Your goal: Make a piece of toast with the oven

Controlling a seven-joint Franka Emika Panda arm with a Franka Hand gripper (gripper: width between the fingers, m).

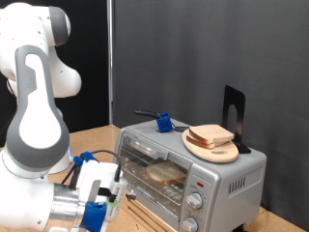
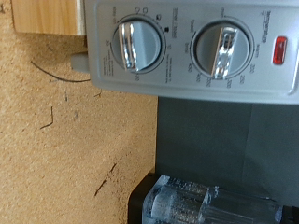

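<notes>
The silver oven [image 1: 208, 179] stands at the exterior view's right, on a wooden table. The piece of toast [image 1: 164, 174], pale with a brown crust, lies on the wire rack inside, showing at the oven's front. My gripper [image 1: 109, 198] hangs low in front of the oven, toward the exterior view's left, touching nothing. In the wrist view the oven's control panel fills the top, with two round knobs [image 2: 137, 45] [image 2: 221, 49] and a red light [image 2: 279, 51]. The gripper [image 2: 182, 203] shows only as a translucent fingertip at the frame's edge, with nothing seen between the fingers.
A round wooden plate [image 1: 224, 153] with two more bread slices [image 1: 210, 135] sits on the oven's top. Beside it are a blue-and-black object [image 1: 164, 122] and a black upright stand [image 1: 235, 114]. Black curtains close the back. The robot's white arm [image 1: 39, 106] fills the exterior view's left.
</notes>
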